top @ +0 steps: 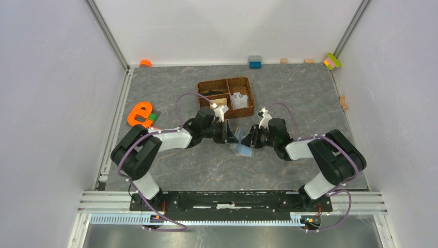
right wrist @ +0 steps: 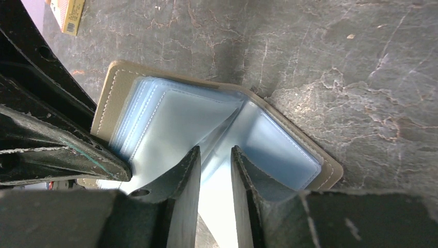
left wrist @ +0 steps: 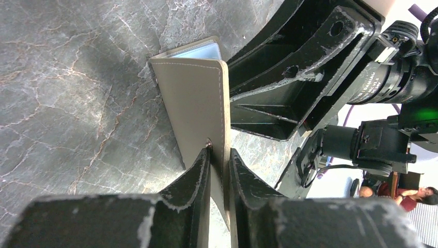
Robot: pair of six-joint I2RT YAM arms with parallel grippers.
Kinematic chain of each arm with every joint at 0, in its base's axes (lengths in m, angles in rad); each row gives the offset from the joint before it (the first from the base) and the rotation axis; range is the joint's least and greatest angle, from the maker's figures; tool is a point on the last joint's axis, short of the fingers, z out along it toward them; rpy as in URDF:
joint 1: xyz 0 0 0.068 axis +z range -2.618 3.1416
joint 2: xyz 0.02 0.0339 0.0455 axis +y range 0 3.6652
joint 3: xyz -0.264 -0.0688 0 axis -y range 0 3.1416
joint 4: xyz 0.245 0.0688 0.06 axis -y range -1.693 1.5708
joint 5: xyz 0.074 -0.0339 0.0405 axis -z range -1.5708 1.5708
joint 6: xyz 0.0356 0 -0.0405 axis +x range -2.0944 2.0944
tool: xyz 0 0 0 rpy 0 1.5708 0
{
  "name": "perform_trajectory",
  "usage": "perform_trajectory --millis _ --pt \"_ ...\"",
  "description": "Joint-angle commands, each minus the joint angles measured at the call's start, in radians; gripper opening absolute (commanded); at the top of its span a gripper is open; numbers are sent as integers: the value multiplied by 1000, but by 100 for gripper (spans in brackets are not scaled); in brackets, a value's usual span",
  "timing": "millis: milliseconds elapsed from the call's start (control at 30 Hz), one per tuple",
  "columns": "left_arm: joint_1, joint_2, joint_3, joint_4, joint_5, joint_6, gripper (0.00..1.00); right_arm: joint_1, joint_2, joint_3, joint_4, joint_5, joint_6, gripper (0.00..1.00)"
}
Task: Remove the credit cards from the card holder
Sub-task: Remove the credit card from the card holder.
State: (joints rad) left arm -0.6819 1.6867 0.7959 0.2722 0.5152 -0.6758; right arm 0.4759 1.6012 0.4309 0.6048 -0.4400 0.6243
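1. The left gripper (left wrist: 219,155) is clamped on the edge of one cover of the card holder (left wrist: 196,98) and holds that flap upright off the table (top: 289,93).
2. The right gripper (right wrist: 215,155) has its jaws a little apart, tips over the plastic sleeves (right wrist: 191,108). Nothing is clearly pinched in its jaws.
3. The holder lies open at mid-table between the two grippers, just in front of the basket (top: 250,95). No card shows in the sleeves, and whether any is tucked inside cannot be told.
4. Risk: the left grip is at the very edge of the flap, so a pull from the right could slip it free and the holder would fold shut.
5. Risk: the right fingers could nip a thin sleeve instead of a card and drag the whole holder.
6. Risk: the grippers are close together, so a sideways move could knock them.
7. Room: bare table lies toward the arm bases and to the right. The basket is close behind, and an orange toy (top: 139,113) sits well off to the left.
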Motion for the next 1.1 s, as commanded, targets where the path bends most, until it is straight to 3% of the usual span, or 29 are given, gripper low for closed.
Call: perform_trajectory --millis 0,267,367,467,500,600,1067 --pt "-13 -40 22 49 58 19 8 6 -31 22 -2 44 -37 34" --pt "-14 -26 11 147 153 -31 7 8 17 34 11 17 -31 35" --pt "-13 -35 17 90 101 -11 7 6 17 46 -4 -3 -27 37" --pt "-13 -47 38 -22 4 33 6 3 -57 29 -33 38 -52 51" --pt "-12 -48 39 -36 -14 34 5 3 -94 15 -35 59 -65 61" --pt "-10 -39 42 -42 -23 29 4 4 -176 -47 21 95 -76 75" --pt "-9 -47 27 2 21 21 4 21 -138 -37 52 80 -69 77"
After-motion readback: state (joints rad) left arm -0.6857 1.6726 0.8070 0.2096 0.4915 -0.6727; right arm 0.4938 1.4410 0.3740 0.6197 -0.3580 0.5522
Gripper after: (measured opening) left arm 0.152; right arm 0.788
